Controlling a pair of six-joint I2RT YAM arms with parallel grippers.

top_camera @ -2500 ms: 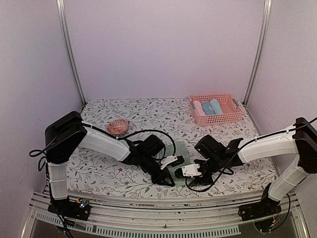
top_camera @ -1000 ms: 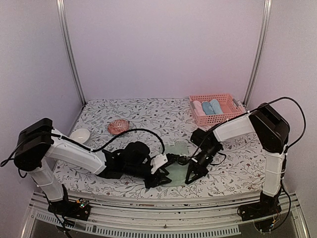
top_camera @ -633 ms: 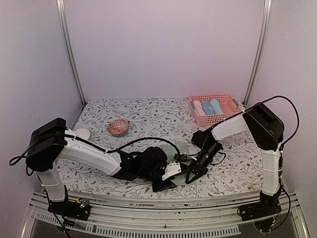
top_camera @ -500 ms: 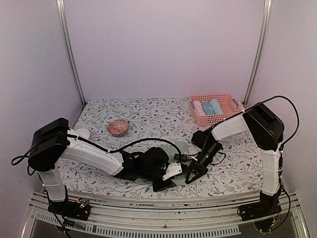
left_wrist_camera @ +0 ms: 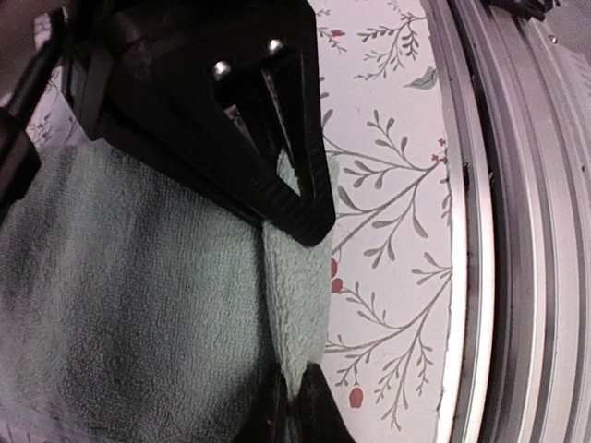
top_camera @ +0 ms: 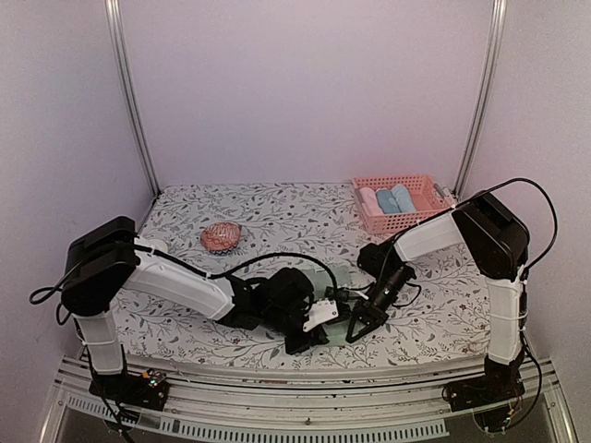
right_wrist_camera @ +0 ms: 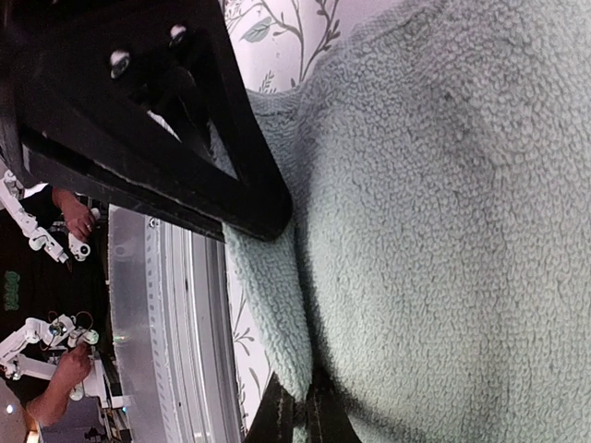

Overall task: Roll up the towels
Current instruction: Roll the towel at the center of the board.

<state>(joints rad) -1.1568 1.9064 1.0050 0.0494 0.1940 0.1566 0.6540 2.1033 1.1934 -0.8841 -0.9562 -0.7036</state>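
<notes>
Top: left arm low, stretched along floral worktop (top_camera: 277, 208); left hand (top_camera: 312, 334) at front centre. Right arm bent, right hand (top_camera: 355, 330) angled down beside it. Sage towel (top_camera: 340, 279) lies flat between them.
Left wrist: black wedge fingers (left_wrist_camera: 286, 175) clamp towel's folded terry edge.
Right wrist: hand pinches towel's soft, nubby front edge, near rail.
</notes>
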